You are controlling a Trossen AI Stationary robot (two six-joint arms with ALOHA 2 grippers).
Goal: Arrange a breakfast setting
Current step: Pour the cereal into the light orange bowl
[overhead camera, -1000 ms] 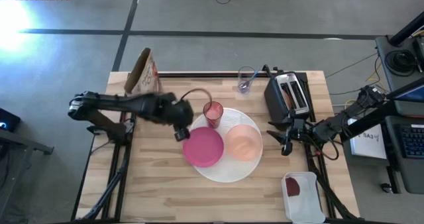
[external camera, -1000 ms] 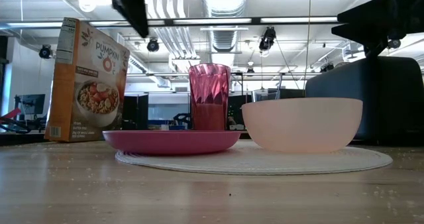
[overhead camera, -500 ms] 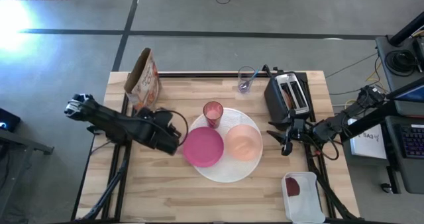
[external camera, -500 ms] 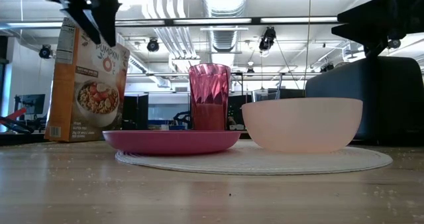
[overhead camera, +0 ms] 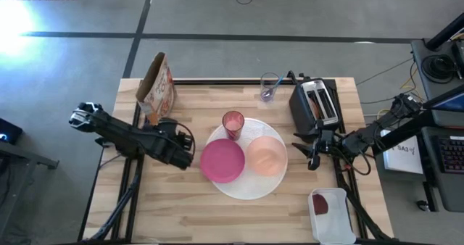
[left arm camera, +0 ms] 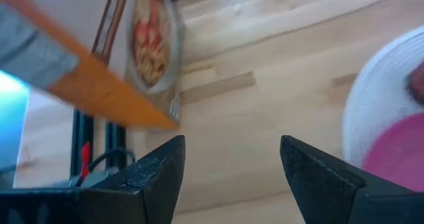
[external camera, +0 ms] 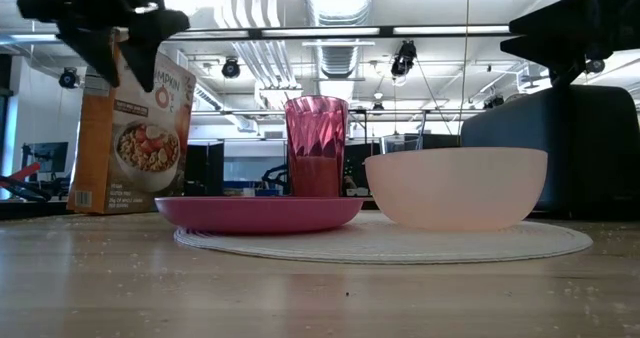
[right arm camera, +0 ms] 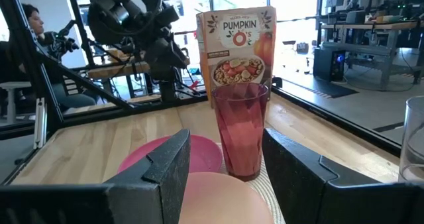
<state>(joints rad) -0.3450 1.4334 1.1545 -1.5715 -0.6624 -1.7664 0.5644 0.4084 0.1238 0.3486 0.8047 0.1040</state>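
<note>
One plate (overhead camera: 251,189) (overhead camera: 222,160), one bowl (overhead camera: 267,156), one cup (overhead camera: 233,124).

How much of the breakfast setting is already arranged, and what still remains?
Done: the magenta plate, peach bowl and pink cup all sit on the white placemat. In hand: nothing; the left gripper is open beside the plate, and the right gripper is open, waiting by the toaster. Left: the spoon stands in the clear glass.
</note>
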